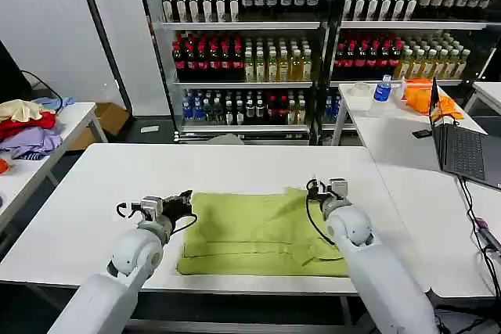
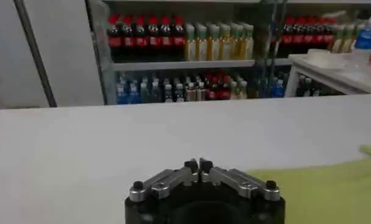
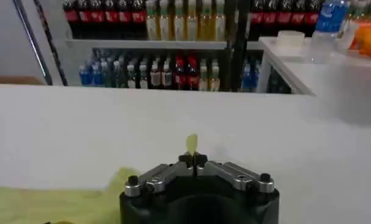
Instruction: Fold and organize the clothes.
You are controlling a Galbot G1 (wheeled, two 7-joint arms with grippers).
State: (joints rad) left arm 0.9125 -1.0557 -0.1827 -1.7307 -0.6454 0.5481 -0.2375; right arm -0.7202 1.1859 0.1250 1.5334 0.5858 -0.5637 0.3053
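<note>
A Galbot G1 robot works at a white counter (image 1: 94,193) in a room lined with shelves of bottled drinks (image 1: 243,56). On the counter's near half, close to its front edge, lies a lime yellow-green T-shirt (image 1: 258,232), spread flat with a fold running along its near side. At the shirt's left edge the left hand (image 1: 186,199) sits low over the counter, its fingers (image 2: 188,173) together; the left wrist view shows the tips meeting with bare counter ahead and the green cloth off to one side, not between them. At the shirt's far right corner the right hand (image 1: 315,189) has its fingers (image 3: 187,163) pinched shut on a small peak of the T-shirt's fabric, which the right wrist view shows sticking up just past the tips. A neighbouring table (image 1: 407,146) to the right carries an open laptop (image 1: 462,146); a heap of red, purple and cream garments (image 1: 27,127) rests on another table at far left.
</note>
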